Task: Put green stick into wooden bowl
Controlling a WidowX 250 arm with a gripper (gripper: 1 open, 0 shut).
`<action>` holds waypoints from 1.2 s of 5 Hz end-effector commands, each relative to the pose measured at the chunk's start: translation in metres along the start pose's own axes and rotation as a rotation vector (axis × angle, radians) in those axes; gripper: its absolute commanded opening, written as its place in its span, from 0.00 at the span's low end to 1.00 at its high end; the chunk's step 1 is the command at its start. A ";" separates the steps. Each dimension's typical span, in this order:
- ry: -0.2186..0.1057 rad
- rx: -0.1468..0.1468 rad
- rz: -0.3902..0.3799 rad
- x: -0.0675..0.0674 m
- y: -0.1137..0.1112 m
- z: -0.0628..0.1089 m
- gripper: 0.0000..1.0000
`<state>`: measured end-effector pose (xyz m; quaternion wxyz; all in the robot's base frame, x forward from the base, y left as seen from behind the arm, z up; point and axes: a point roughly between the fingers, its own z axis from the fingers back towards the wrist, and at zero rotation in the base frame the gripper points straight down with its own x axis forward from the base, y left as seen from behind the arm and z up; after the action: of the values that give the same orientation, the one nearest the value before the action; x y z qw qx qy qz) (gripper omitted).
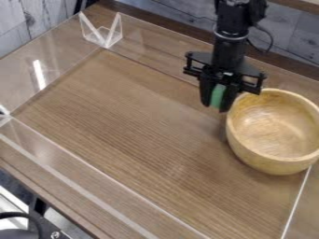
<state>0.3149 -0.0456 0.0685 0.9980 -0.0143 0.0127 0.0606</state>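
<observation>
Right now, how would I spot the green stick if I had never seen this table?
Find the wooden bowl at the right of the brown table. Just left of its rim, the black arm's tool points straight down. The green stick is the small bright green bar pinched between the tool's dark fingers, the only green thing here.

Found no legible text, label, brand, number or sign anywhere in view.
</observation>
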 end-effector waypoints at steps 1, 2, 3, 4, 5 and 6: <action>-0.058 -0.020 -0.059 0.003 -0.024 0.020 0.00; -0.058 -0.020 -0.055 0.003 -0.025 0.023 0.00; -0.059 -0.021 -0.051 0.002 -0.027 0.025 0.00; -0.059 -0.022 -0.048 0.002 -0.030 0.028 0.00; -0.060 -0.027 -0.052 0.000 -0.038 0.030 0.00; -0.061 -0.033 -0.053 -0.002 -0.046 0.033 0.00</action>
<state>0.3168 -0.0562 0.0801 0.9967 -0.0123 0.0179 0.0785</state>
